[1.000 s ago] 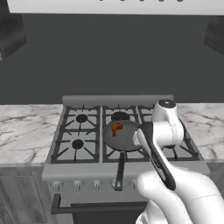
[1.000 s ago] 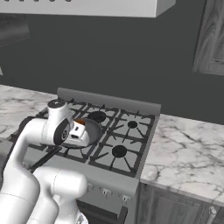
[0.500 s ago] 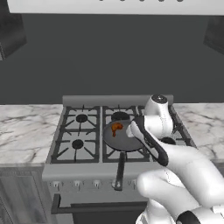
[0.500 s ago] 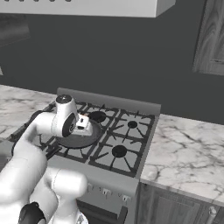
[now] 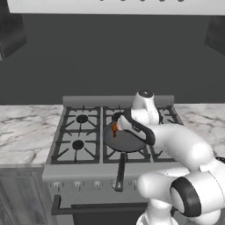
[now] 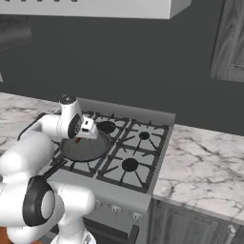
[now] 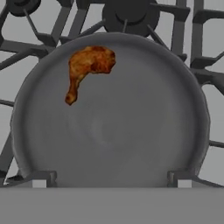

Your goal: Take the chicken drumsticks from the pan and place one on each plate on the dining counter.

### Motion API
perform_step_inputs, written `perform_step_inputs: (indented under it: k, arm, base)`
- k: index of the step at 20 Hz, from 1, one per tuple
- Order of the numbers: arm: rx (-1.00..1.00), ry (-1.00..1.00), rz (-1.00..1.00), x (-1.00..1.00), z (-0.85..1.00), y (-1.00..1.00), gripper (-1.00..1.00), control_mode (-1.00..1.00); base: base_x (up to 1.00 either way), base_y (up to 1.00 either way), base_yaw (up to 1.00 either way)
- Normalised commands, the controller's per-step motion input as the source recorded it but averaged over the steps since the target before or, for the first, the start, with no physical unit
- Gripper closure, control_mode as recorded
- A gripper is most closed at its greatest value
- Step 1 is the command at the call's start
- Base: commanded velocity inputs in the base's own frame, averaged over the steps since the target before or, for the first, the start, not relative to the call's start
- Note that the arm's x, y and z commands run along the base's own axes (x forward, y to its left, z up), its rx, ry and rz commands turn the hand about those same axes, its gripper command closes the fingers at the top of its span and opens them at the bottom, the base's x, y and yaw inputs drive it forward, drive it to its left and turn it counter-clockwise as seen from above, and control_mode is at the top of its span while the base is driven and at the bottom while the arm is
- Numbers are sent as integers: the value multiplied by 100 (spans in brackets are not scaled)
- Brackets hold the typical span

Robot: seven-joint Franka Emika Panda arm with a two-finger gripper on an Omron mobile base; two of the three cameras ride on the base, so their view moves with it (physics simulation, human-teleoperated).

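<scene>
Hovering over the pan [image 7: 109, 131], the gripper [image 7: 109, 177] has its jaws spread as wide as they go and nothing between them; both fingertips [image 7: 41, 178] rise at the hand view's 6 o'clock edge, over the pan's near rim.

One drumstick [image 7: 87, 70] lies on the pan floor at about 11 o'clock in the hand view, thick end toward 12, thin bone end trailing toward 7. It sits apart from the rim and well clear of the tips. I can make out only this one; there is no second in the pan.

Left base view: the hand [image 5: 132, 125] hangs over the pan's far side, with the drumstick [image 5: 114, 128] just at its 9 o'clock. The pan handle [image 5: 120, 169] points to 6 o'clock, toward the stove front.

Right base view: the gripper [image 6: 88, 128] sits above the pan [image 6: 86, 147], which rests on a front burner of the stove [image 6: 128, 164].

Judgement: the wide jaws and top-down pose suit a pick from above; the hand likely needs to shift toward the drumstick before descending. Plates and dining counter lie outside these views, so placing is not yet begun.
</scene>
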Motion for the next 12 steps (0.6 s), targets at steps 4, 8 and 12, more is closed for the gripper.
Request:
perform_step_inputs:
  k: [4,8,12]
  arm:
    - [0,2,0,27,-14,25,-100,-100]
    - [0,0,0,31,-27,22,-100,-100]
    - [0,0,0,22,-29,22,-100,-100]
  base:
    - [0,0,0]
    - [0,0,0]
    - [0,0,0]
